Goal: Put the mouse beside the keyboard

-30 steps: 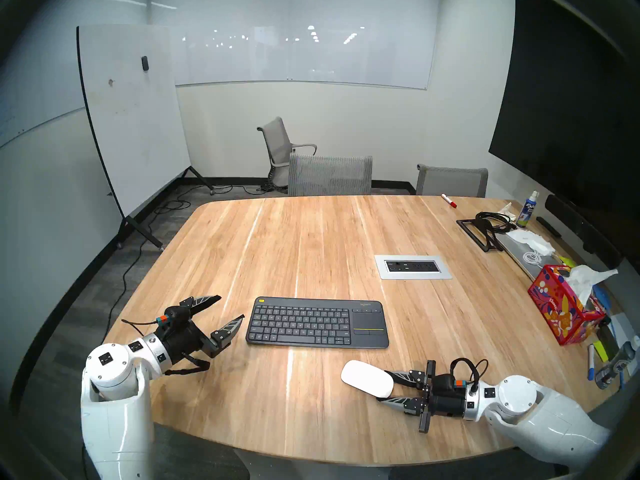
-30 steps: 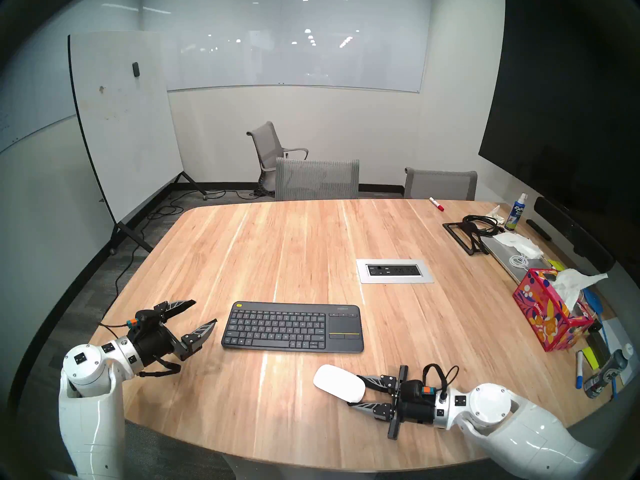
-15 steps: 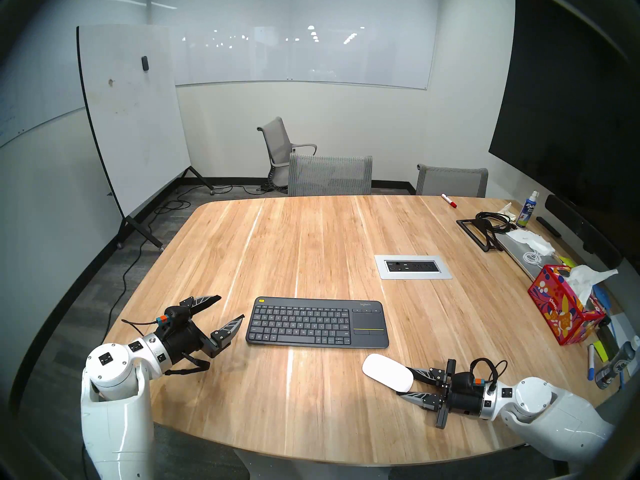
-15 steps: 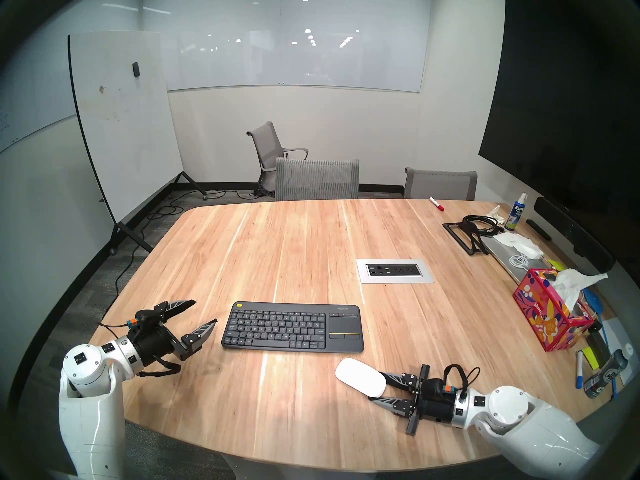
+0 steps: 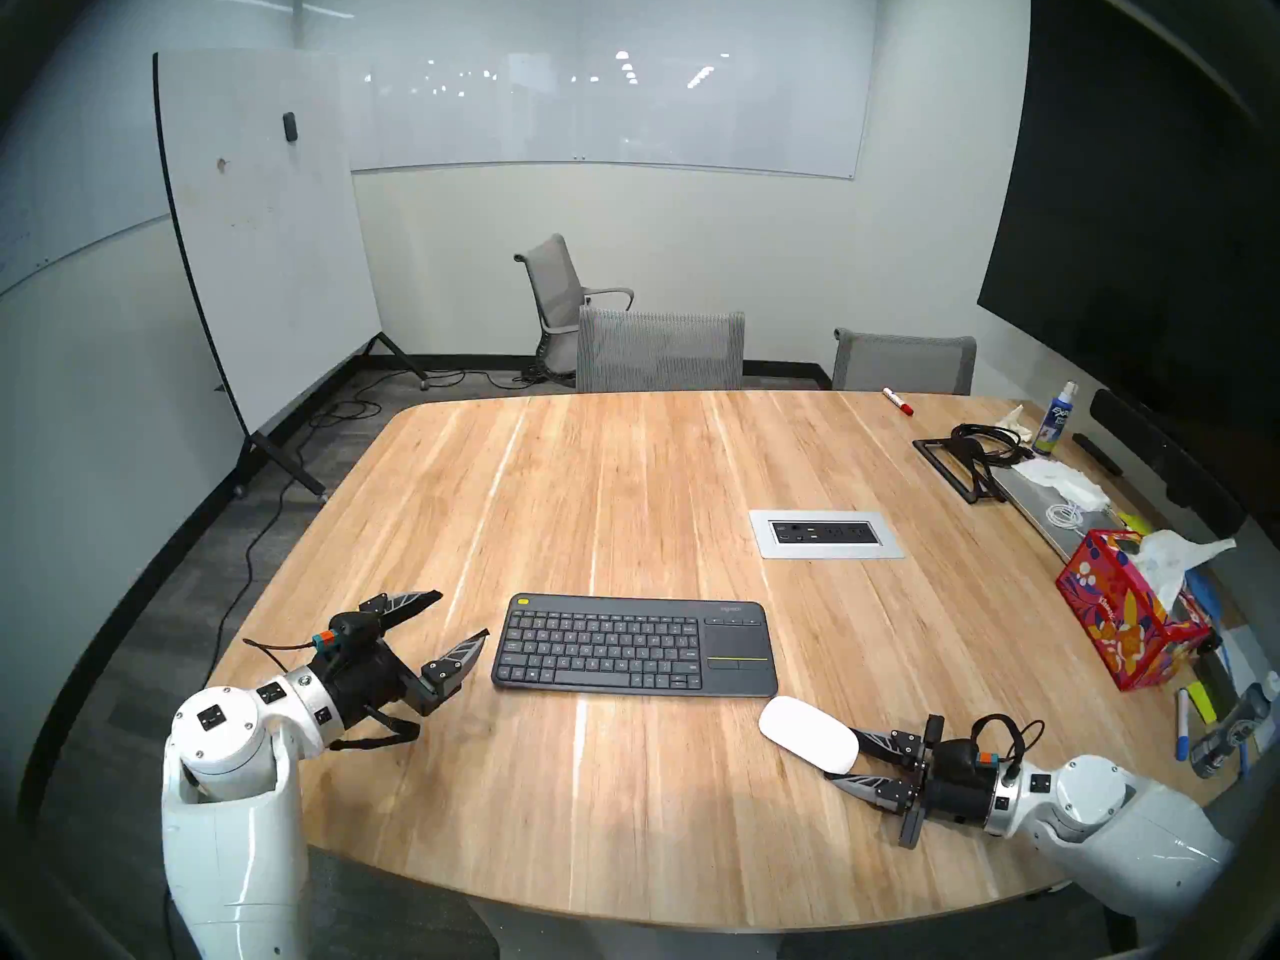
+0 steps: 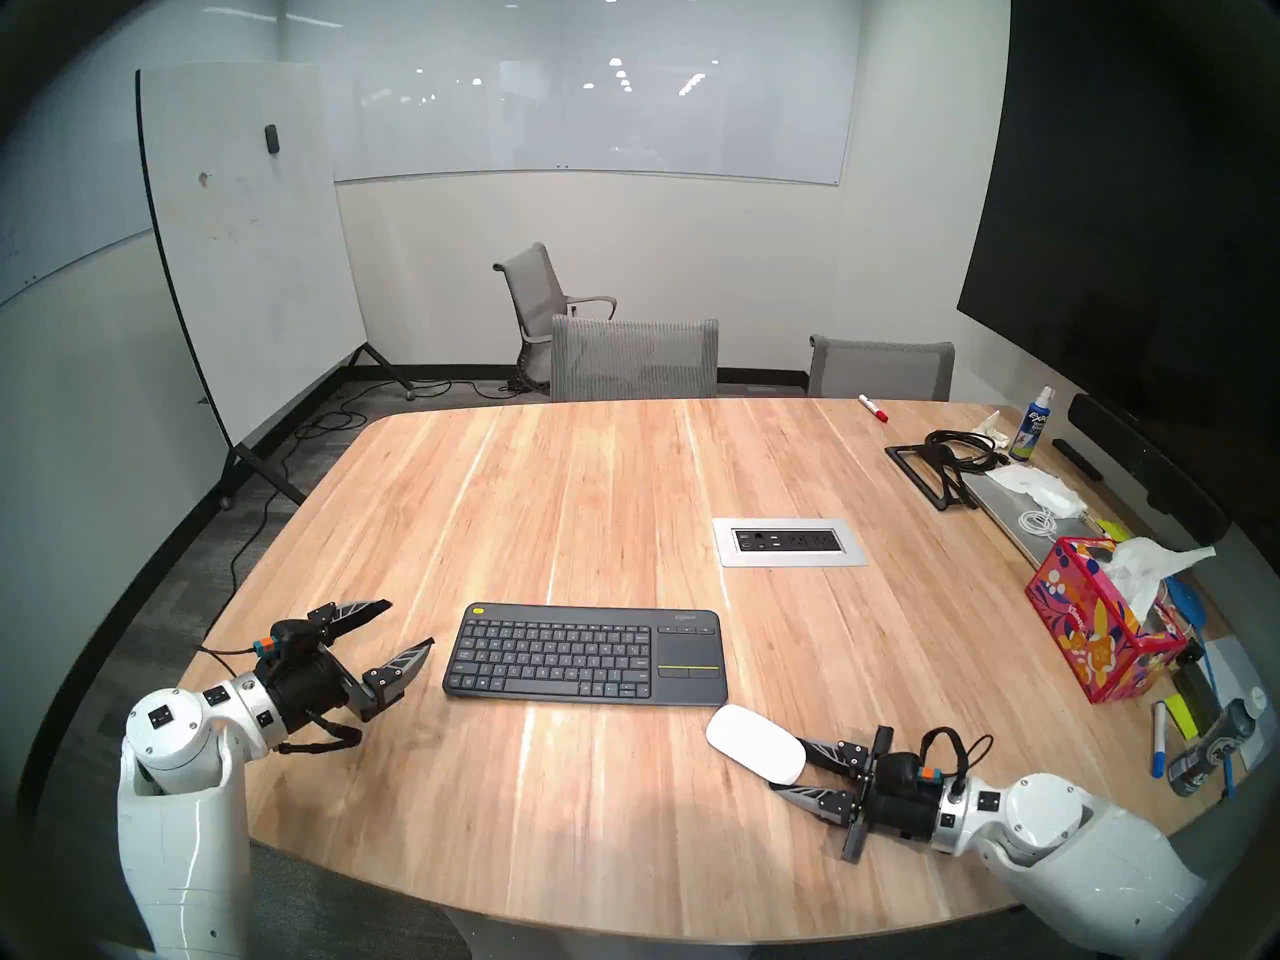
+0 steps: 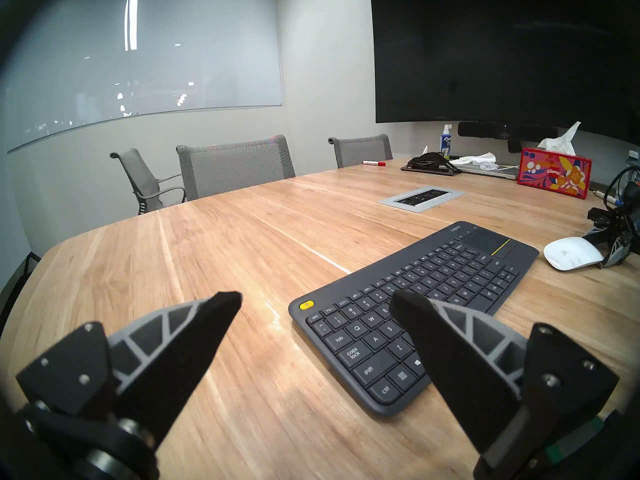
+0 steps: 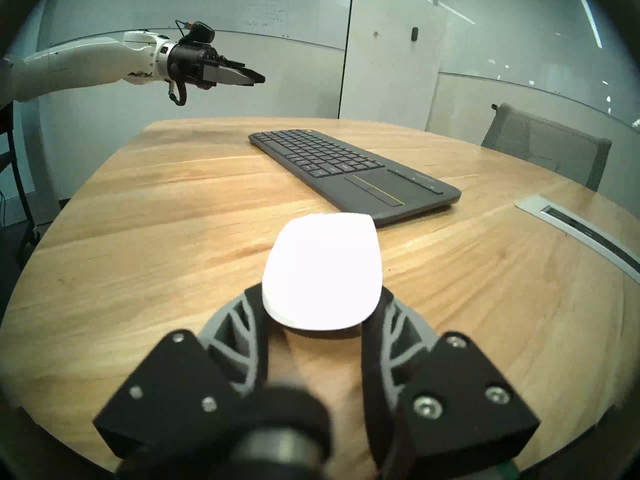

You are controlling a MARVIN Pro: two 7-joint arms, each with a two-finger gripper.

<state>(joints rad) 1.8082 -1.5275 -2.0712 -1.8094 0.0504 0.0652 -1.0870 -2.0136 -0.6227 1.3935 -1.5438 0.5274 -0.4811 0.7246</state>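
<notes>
Carried along by the right gripper (image 5: 841,758), the mouse (image 5: 809,735) now sits further to the robot's right than a moment ago and closer to the touchpad end of the keyboard (image 5: 634,645), near that end's front corner; whether it rests on the table (image 5: 623,467) or rides just above the wood I cannot tell. Those two fingers are clamped on the rear of the white shell, one on each flank, as the right wrist view shows. Off to the other side the left gripper (image 5: 454,619) hangs in the air with its jaws spread wide and nothing between them, just short of the keyboard's left end. My worry is the grip itself: the shell looks smooth and low, and it is pinched only at its tail, so a quick turn or a bump against the keyboard's corner could make it squirt out or swivel between the fingers. Pushing on toward the keyboard could also nudge that board out of line. Room is generous otherwise: bare wood lies to the right of the keyboard, with the outlet panel (image 5: 826,534) well apart behind and the tissue box (image 5: 1122,622) well apart near the right edge, while the table's front edge runs not far behind the wrist.
</notes>
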